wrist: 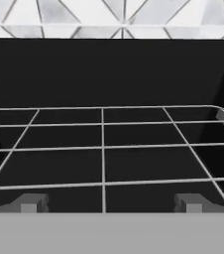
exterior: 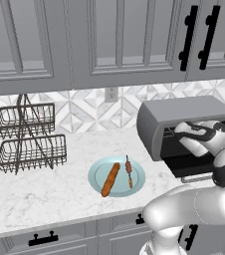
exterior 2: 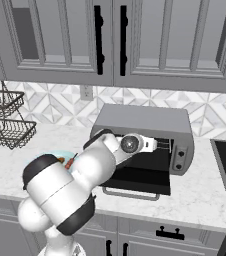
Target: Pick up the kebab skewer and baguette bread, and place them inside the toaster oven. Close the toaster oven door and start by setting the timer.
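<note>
Scanning left to right: baguette (exterior: 110, 179) and skewer (exterior: 129, 171) lie on the plate (exterior: 97, 171), not yet picked up. Oven (exterior: 184, 112) to the right, door (exterior 2: 135, 181) down. Gripper (wrist: 109, 203) empty, jaws wide, at the rack (wrist: 104, 149). Both loads, door closing and timer remain.

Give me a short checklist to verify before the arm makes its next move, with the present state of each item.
1. Toaster oven door folded down: ok.
2. Wire rack bare, room for food: ok.
3. Pincer open and holding nothing, in the toaster oven mouth: ok.
4. Baguette on the blue plate, free to grasp: ok.
5. Kebab skewer on the same plate, apart from the baguette: ok.
6. Food inside the oven: not ok, both pieces lie outside.
</note>
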Available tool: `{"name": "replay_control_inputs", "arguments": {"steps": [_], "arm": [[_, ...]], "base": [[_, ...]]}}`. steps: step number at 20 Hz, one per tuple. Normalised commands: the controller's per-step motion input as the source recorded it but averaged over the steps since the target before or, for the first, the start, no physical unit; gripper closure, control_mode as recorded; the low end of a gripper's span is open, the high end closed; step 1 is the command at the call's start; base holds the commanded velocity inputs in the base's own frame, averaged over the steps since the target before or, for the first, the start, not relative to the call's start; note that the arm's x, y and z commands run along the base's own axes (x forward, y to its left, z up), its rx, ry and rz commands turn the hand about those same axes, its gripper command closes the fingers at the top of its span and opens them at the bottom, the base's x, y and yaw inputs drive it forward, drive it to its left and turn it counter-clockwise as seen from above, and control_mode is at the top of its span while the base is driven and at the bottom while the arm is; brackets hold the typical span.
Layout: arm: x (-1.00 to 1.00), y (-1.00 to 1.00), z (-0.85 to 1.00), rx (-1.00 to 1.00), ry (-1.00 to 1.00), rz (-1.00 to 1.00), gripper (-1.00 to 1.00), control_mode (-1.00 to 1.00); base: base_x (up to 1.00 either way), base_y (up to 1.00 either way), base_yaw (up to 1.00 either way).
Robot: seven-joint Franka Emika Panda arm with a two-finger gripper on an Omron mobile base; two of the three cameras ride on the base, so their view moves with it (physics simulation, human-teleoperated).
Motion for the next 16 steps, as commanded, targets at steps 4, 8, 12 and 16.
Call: {"name": "replay_control_inputs", "arguments": {"steps": [4, 8, 12, 16], "arm": [[-0.50, 0.00, -0.78, 0.00, 0.00, 0.00, -1.00, -1.00], [-0.68, 0.00, -0.86, 0.00, 0.00, 0.00, -1.00, -1.00], [-0.78, 0.00, -0.81, 0.00, 0.04, 0.00, -1.00, -1.00], [-0.71, 0.00, -0.74, -0.01, 0.13, 0.00, -1.00, -1.00]], "base": [[0.00, 0.00, 0.00], [0.00, 0.00, 0.00], [0.00, 0.00, 0.00], [0.00, 0.00, 0.00]]}}
